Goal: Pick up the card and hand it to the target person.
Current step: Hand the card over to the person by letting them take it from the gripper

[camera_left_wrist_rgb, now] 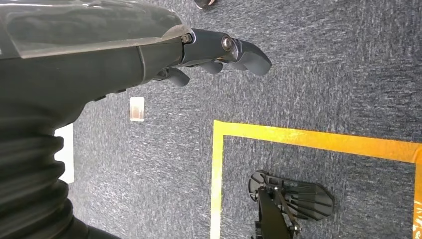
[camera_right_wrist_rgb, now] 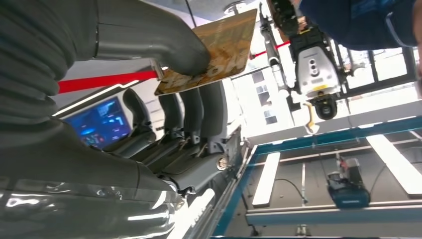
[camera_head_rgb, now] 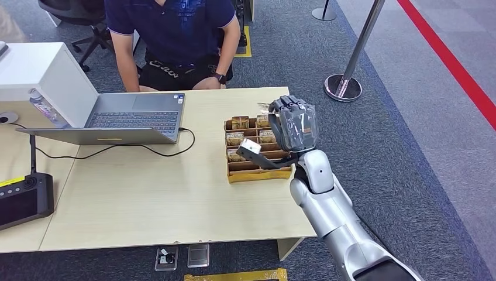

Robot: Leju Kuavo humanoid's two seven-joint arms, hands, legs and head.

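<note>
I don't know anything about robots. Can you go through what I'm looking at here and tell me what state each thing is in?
Right hand: raised above the box, pinching a card.
Card: held between thumb and fingers, lifted off the table.
Left hand: hanging over the carpet, holding nothing, fingers loosely curled.
Box: on the table, open, more cards standing in its slots.
Laptop: open, cable plugged in.
Person: seated behind the table.

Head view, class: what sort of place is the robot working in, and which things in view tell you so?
Probably an office or reception-style demo area: a desk with an open laptop, a seated person behind it, grey carpet and a queue barrier post.
</note>
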